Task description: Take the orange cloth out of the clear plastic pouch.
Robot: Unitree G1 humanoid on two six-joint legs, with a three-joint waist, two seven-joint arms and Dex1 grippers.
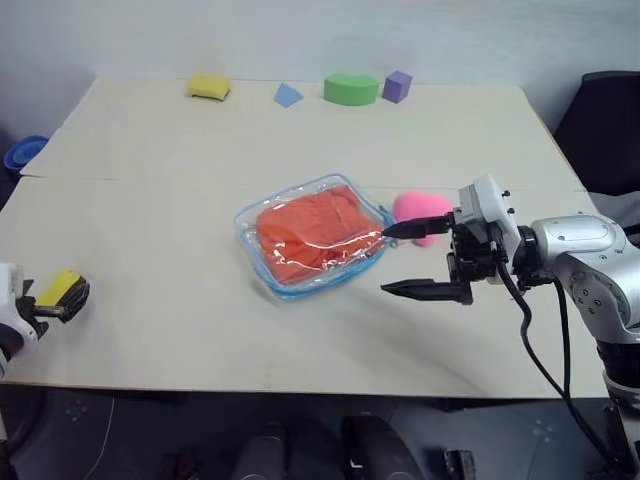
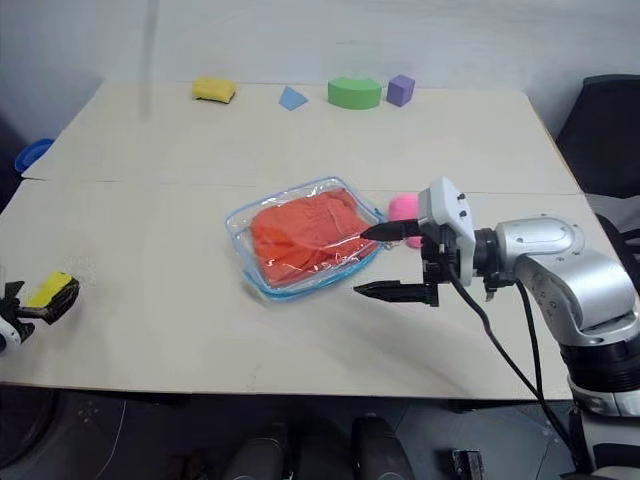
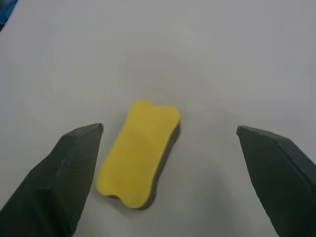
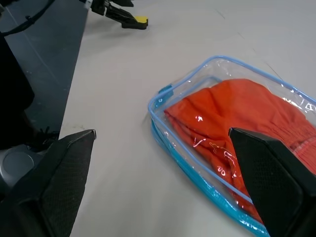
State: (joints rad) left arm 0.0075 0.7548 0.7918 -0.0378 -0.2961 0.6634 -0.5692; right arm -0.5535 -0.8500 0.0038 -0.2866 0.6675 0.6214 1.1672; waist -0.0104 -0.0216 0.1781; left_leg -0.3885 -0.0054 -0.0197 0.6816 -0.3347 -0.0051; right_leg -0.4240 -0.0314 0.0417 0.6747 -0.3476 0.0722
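Note:
The clear plastic pouch [image 1: 262, 218] with its light blue edging lies flat at the middle of the table. The orange cloth [image 1: 310, 232] is folded inside it. My right gripper [image 1: 384, 262] is open just right of the pouch, pointing at it. Its upper fingertip is at the pouch's right edge and its lower finger [image 1: 420, 290] hangs over bare table. At the table's near left corner my left gripper [image 3: 169, 128] is open, with a small yellow sponge [image 3: 138, 163] lying on the table between its fingers.
A pink foam lump [image 1: 420, 210] sits right behind the right gripper. Along the far edge stand another yellow sponge [image 1: 208, 87], a blue triangle [image 1: 287, 95], a green half-round block [image 1: 351, 88] and a purple cube [image 1: 397, 85]. A black chair [image 1: 605, 130] is at the right.

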